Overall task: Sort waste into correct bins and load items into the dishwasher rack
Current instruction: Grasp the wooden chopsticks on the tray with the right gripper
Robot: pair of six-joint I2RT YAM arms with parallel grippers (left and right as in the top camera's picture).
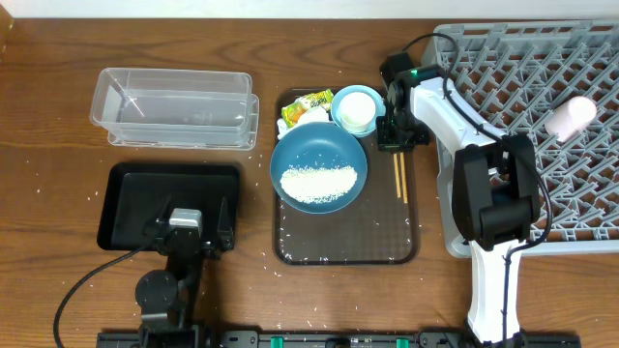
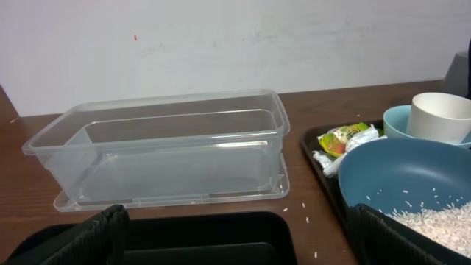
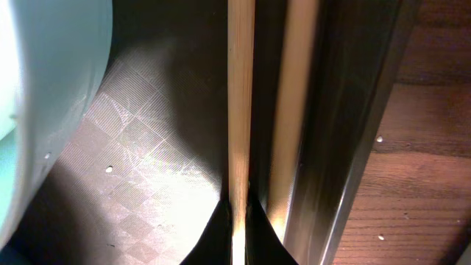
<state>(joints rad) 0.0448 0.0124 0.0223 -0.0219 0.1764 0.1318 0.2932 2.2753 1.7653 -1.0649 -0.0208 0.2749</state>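
Note:
The dark-blue dish (image 1: 319, 150) holds a heap of rice (image 1: 317, 182) on the brown tray (image 1: 290, 246). The cream-white cup (image 1: 358, 111) stands in the light-blue bowl (image 1: 339, 98), next to the yellow-green wrapper (image 1: 305, 104). The pink cup (image 1: 571, 116) lies in the grey rack (image 1: 542, 58). My right gripper (image 1: 395, 135) is shut on one wooden chopstick (image 3: 240, 110) at the tray's right side; the second chopstick (image 3: 291, 110) lies beside it. My left gripper (image 1: 189, 220) is open and empty over the black tray (image 1: 126, 198), facing the clear tub (image 2: 169, 154).
The pair of chopsticks (image 1: 398, 179) lies along the brown tray's right rim (image 3: 346, 110), next to the rack's left edge. Loose rice grains are scattered on the wooden table (image 2: 305, 207). The clear tub (image 1: 174, 106) stands behind the black tray.

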